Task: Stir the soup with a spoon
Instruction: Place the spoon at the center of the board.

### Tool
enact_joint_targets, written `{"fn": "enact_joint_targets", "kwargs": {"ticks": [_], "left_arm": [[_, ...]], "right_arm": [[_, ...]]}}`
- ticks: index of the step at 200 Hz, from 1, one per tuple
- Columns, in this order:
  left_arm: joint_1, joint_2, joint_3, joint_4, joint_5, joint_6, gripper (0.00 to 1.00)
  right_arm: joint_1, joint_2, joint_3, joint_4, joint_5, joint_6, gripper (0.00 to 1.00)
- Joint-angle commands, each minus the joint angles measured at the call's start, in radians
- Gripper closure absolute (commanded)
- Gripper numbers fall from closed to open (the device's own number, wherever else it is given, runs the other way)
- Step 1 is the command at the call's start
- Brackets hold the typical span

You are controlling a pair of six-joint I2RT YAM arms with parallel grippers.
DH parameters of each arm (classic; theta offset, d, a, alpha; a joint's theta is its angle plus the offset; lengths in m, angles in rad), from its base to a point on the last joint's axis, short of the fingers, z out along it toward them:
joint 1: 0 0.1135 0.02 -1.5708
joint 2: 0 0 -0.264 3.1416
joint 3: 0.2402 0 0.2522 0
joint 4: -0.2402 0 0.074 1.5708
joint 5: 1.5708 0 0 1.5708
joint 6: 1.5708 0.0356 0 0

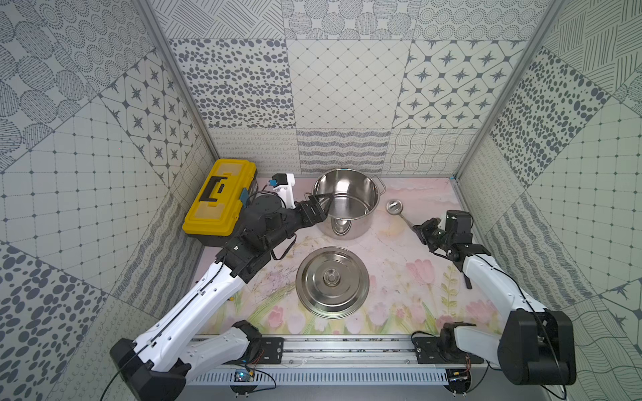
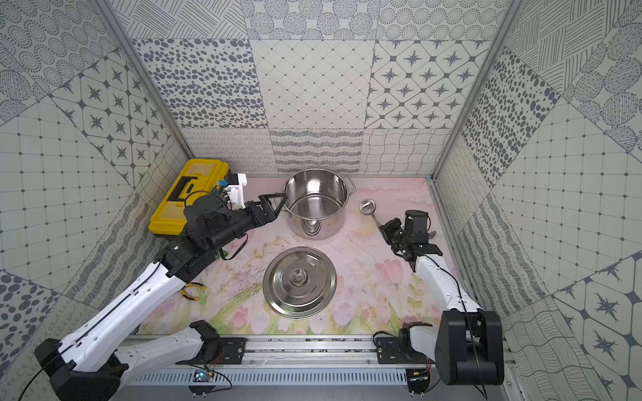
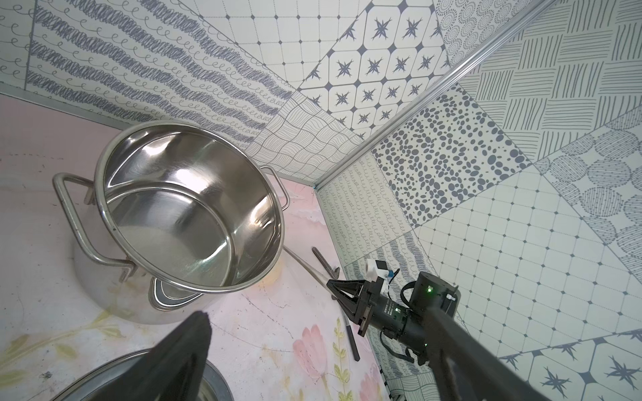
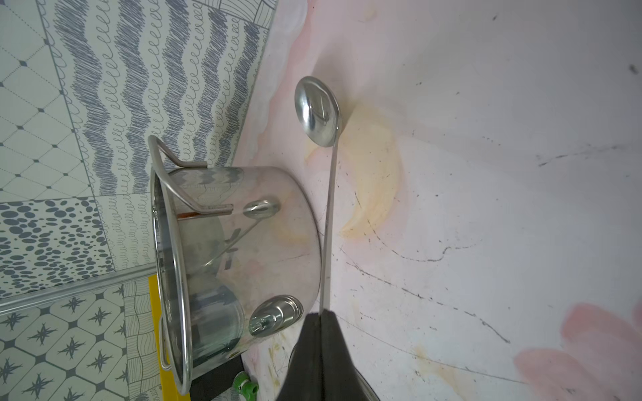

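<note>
The spoon, a shiny steel ladle, has its small round bowl (image 1: 394, 206) (image 2: 367, 207) (image 4: 317, 111) on or just above the mat, right of the pot. Its thin handle (image 4: 329, 225) (image 3: 305, 264) runs back into my right gripper (image 1: 416, 228) (image 2: 383, 229) (image 4: 321, 315), which is shut on it. The steel pot (image 1: 361, 222) (image 2: 330, 225) (image 3: 114, 305) stands open at the back; no soup shows inside, only shiny steel. My left gripper (image 1: 328, 207) (image 2: 282, 205) (image 3: 318, 314) is open at the pot's left rim and holds nothing.
The pot's lid (image 1: 331, 281) (image 2: 299, 282) lies flat in front of the pot. A yellow toolbox (image 1: 219, 198) (image 2: 189, 194) stands at the back left. A dark-handled tool (image 1: 465, 277) (image 3: 351, 340) lies under the right arm. Yellow-handled pliers (image 2: 191, 291) lie by the left arm.
</note>
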Motion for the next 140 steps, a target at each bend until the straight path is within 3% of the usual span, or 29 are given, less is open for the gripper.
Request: {"fn": "enact_joint_targets", "kwargs": {"ticks": [1,45,55,82,112,140], "left_arm": [[0.007,-0.021,-0.013,0.053,0.001,-0.017,0.0],[0.008,-0.018,-0.024,0.06,-0.001,-0.03,0.01],[0.007,-0.016,-0.026,0.064,-0.001,-0.032,0.0],[0.008,-0.01,-0.028,0.076,-0.003,-0.042,0.0],[0.006,-0.011,-0.03,0.082,-0.006,-0.046,0.01],[0.006,-0.015,-0.025,0.064,-0.013,-0.04,0.01]], "right_arm": [[-0.003,0.016,-0.065,0.295,0.039,0.134,1.0],[-0.003,0.063,-0.214,0.401,0.004,0.168,1.0],[-0.002,0.063,-0.235,0.396,-0.001,0.166,0.81],[-0.001,0.029,-0.299,0.345,0.007,0.174,0.46],[-0.003,-0.023,-0.348,0.263,0.027,0.162,0.27],[-0.002,-0.108,-0.308,0.054,0.065,0.076,0.08]]}}
